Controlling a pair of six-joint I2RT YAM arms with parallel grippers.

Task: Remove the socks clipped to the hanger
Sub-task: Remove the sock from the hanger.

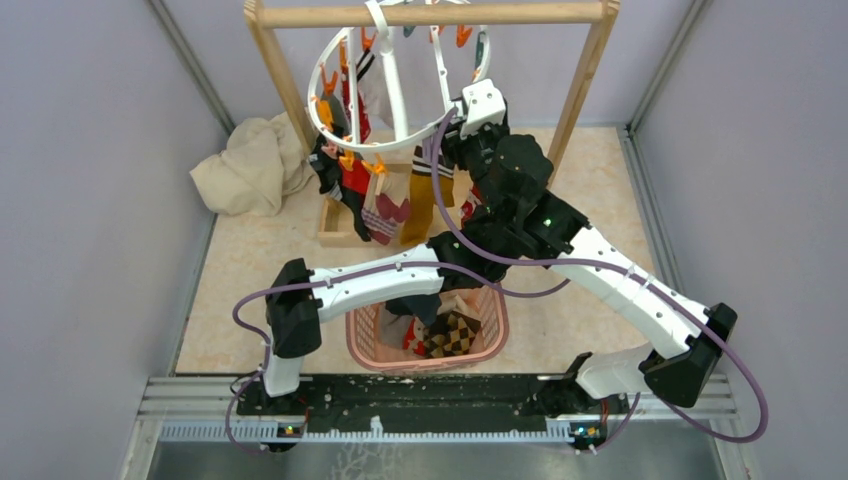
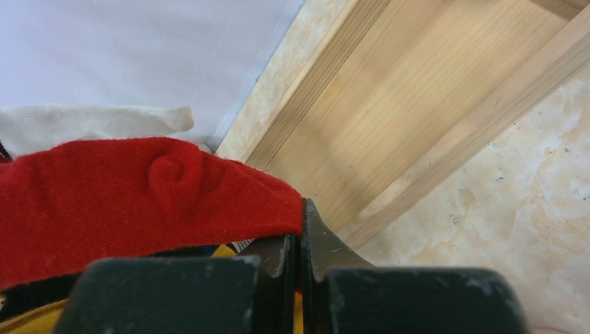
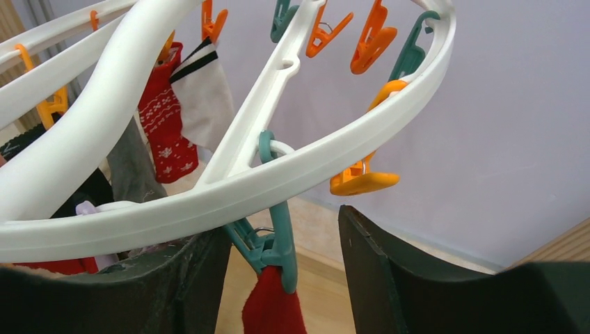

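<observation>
The white ring hanger [image 1: 398,150] hangs from the wooden rail, and it fills the right wrist view [image 3: 278,174]. Several socks [image 1: 380,205] hang from its clips at the front left: black, red, patterned and mustard. My right gripper [image 3: 278,229] is open, with a teal clip [image 3: 278,243] between its jaws; that clip holds a red sock [image 3: 268,306]. In the top view the right gripper [image 1: 462,125] is at the ring's right side. My left gripper [image 2: 300,236] is shut on the edge of a red sock [image 2: 139,202]. It is mostly hidden under the right arm in the top view [image 1: 470,205].
A pink slotted basket [image 1: 425,366] with several socks stands between the arm bases. A cream cloth [image 1: 250,165] lies at the back left. The wooden rail frame [image 1: 420,14] and its base [image 1: 335,228] stand at the back. Grey walls close both sides.
</observation>
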